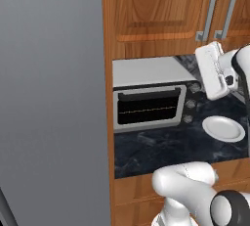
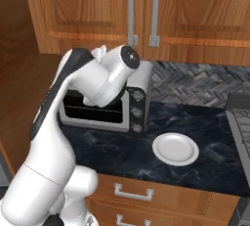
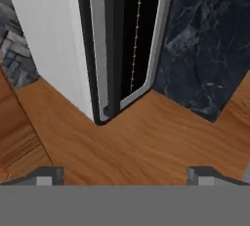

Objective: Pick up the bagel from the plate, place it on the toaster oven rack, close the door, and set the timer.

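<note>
The toaster oven (image 1: 146,103) stands at the left end of the dark counter, with its door (image 1: 147,106) upright and shut. Through the glass the rack (image 1: 146,109) shows as a thin line. Three knobs (image 1: 191,104) run down its right side. The plate (image 1: 223,128) lies bare on the counter to the oven's right. The bagel is out of view. The arm's white hand (image 1: 211,71) hovers above the oven's right end. In the hand view my gripper (image 3: 126,175) is open and holds nothing, facing the oven's door (image 3: 132,39) and its bar handle (image 3: 110,49) from close by.
Wooden upper cabinets with metal handles (image 1: 215,10) hang just over the hand. A wooden side panel (image 1: 108,122) borders the oven's left. The plate (image 2: 176,149) has dark counter (image 2: 210,127) around it, a stove edge (image 2: 239,117) to its right, and drawers (image 2: 132,191) below.
</note>
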